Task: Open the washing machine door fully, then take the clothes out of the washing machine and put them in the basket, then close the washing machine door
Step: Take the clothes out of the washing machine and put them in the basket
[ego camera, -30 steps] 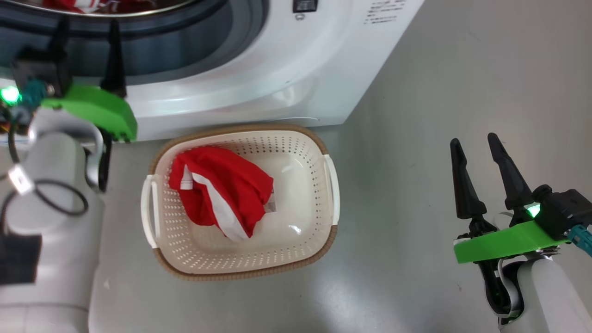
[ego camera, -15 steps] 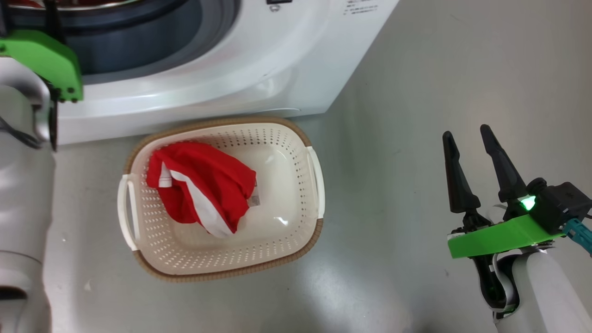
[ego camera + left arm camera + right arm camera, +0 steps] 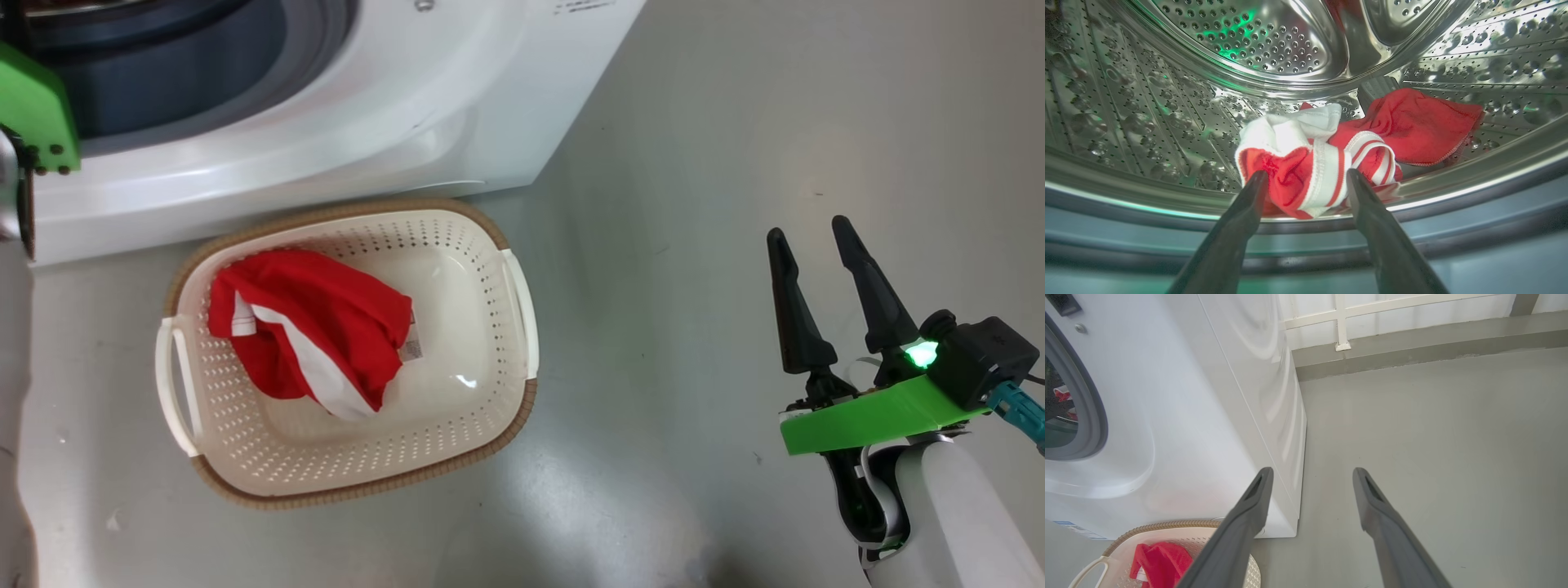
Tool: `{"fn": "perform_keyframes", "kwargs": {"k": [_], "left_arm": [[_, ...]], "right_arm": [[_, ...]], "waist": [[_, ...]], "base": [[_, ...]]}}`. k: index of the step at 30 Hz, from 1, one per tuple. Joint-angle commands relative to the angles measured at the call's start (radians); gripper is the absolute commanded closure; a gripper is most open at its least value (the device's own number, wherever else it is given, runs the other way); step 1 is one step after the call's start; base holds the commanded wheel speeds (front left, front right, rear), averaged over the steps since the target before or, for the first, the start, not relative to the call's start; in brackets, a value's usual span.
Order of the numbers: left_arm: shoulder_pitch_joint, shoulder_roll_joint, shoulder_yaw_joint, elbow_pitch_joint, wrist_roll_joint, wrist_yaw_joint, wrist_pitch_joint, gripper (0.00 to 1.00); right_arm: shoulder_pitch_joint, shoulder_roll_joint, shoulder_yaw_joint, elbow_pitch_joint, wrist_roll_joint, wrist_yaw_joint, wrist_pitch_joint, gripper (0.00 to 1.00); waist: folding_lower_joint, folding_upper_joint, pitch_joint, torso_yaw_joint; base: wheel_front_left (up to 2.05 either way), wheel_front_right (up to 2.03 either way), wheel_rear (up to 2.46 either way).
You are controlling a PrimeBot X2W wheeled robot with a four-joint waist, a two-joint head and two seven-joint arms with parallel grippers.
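Our left gripper [image 3: 1306, 177] reaches into the washing machine [image 3: 367, 106]. Its two dark fingers are spread wide and nothing is clamped between them. The tips flank a bunched red-and-white garment [image 3: 1298, 163] lying at the front lip of the machine's steel drum [image 3: 1249, 36]. We cannot tell whether either finger touches the cloth. Just behind that bundle, deeper inside the machine, a plain red piece [image 3: 1412, 126] rests against it on the drum's perforated wall.

Our right gripper [image 3: 807, 229] hangs well apart from the machine, out beyond its right front corner and above the grey floor [image 3: 694, 163]. Its fingers are parted as wide as the left one's and hold nothing. In the right wrist view they point along the machine's side panel.

The basket [image 3: 478, 343] stands on the floor directly in front of the machine, with its brown rim close to the machine's base. One red garment with a white panel [image 3: 318, 327] lies inside it, in the half nearer the machine's mouth. A grey gasket [image 3: 1096, 416] rings that mouth, which stands uncovered, and a little red cloth shows through it.
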Motion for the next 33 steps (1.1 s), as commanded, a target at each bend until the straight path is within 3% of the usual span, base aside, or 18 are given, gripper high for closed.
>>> {"fn": "perform_keyframes", "kwargs": {"k": [1,2,3,6,8,10,11,15,22,33], "left_arm": [[-0.016,0.058,0.006,-0.015,-0.001,0.010,0.003,0.00],[-0.018,0.063,0.003,-0.013,0.000,0.011,0.005,0.00],[-0.021,0.066,0.002,-0.012,-0.002,0.011,0.008,0.07],[-0.027,0.076,0.000,-0.008,-0.006,0.014,0.010,0.53],[-0.030,0.081,-0.004,-0.007,-0.006,0.014,0.009,0.68],[-0.032,0.084,-0.007,-0.006,-0.008,0.014,0.009,0.95],[-0.033,0.085,-0.009,-0.005,-0.009,0.015,0.008,1.00],[-0.035,0.079,-0.011,-0.004,-0.020,0.006,-0.008,1.00],[0.012,0.019,0.027,-0.041,-0.090,-0.033,-0.041,1.00],[0.274,-0.052,0.122,-0.442,-0.148,-0.084,-0.042,1.00]], "right_arm": [[-0.001,-0.004,0.023,-0.027,0.007,0.005,-0.006,0.00],[-0.001,-0.004,0.025,-0.027,0.008,0.005,-0.006,0.00],[-0.001,-0.004,0.025,-0.028,0.009,0.005,-0.006,0.00],[-0.001,-0.004,0.026,-0.030,0.012,0.005,-0.006,0.00],[-0.001,-0.004,0.027,-0.031,0.013,0.005,-0.006,0.00],[-0.002,-0.004,0.027,-0.031,0.015,0.005,-0.006,0.00],[-0.002,-0.004,0.027,-0.032,0.015,0.005,-0.006,0.00],[-0.002,-0.004,0.022,-0.031,0.015,0.005,-0.006,0.00],[-0.001,-0.004,0.006,-0.021,0.001,0.005,-0.006,0.00],[0.023,-0.004,-0.016,-0.004,-0.031,0.005,-0.006,0.00]], "waist": [[0.0000,-0.0001,0.004,-0.007],[0.0000,-0.0001,0.005,-0.011],[0.0000,-0.0001,0.006,-0.014],[0.0000,-0.0001,0.010,-0.021],[0.0000,-0.0001,0.011,-0.025],[0.0000,-0.0001,0.011,-0.026],[0.0000,-0.0001,0.012,-0.026],[0.0000,-0.0001,0.009,-0.022],[0.0000,-0.0001,-0.033,0.020],[0.0000,-0.0001,-0.114,0.084]], "base": [[0.00,0.00,0.00],[0.00,0.00,0.00],[0.00,0.00,0.00],[0.00,0.00,0.00],[0.00,0.00,0.00],[0.00,0.00,0.00],[0.00,0.00,0.00],[0.00,0.00,0.00],[0.00,0.00,0.00],[0.00,0.00,0.00]]}}
